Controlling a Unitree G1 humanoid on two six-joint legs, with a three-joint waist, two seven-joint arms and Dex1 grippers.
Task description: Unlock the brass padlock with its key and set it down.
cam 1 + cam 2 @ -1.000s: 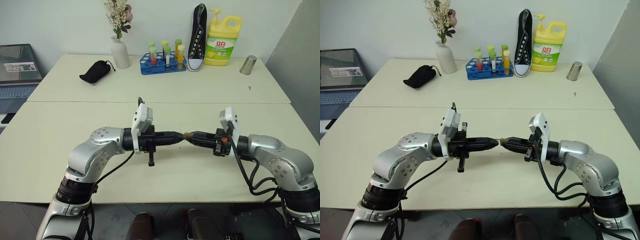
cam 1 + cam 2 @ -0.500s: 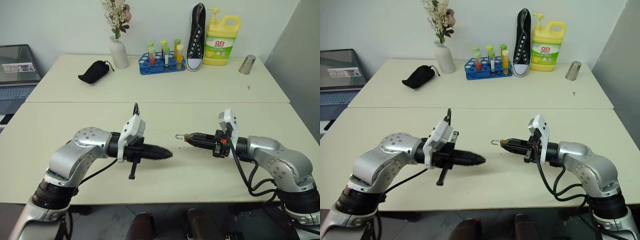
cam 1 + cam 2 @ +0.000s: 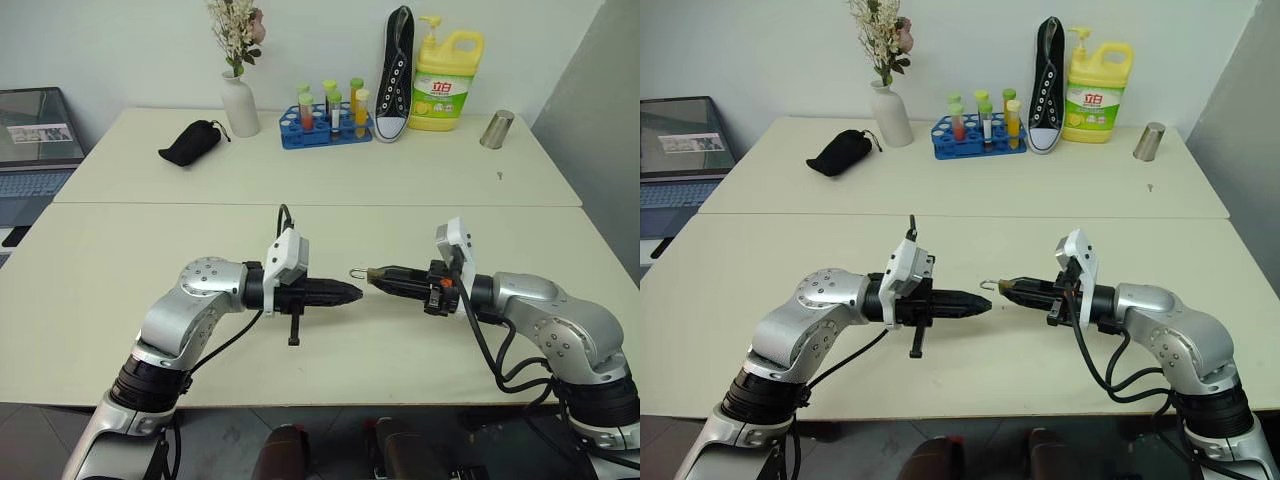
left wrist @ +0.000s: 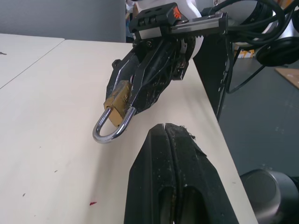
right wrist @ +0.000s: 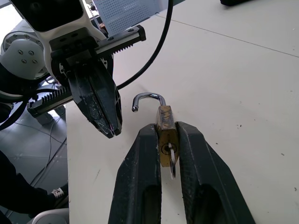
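**Padlock open in the right gripper, not yet set down**

A pale cream table [image 3: 150,240], smooth and matte, fills the foreground, with a second one butted behind it against a light wall. Above the near table hangs the padlock [image 5: 166,134], a small, scuffed brass block clamped between the right gripper's [image 5: 167,140] two black fingers. Its thin silvery shackle [image 5: 145,99] curves up out of the body with one end hanging free, so the lock looks already open. A small metal piece, probably the key [image 5: 172,164], sits at the keyhole on the lock's face. What seems left is lowering the lock to the table and letting go.

The left gripper [image 3: 350,292] points at the lock from just beside it without touching, its dusty, tapered fingers pressed together on nothing visible.

Along the back stand a white vase [image 3: 239,104] of dried flowers, a blue tube rack [image 3: 325,125], a black sneaker [image 3: 397,75], a yellow detergent jug [image 3: 445,80], a metal cup [image 3: 496,129] and a soft black pouch [image 3: 191,142].
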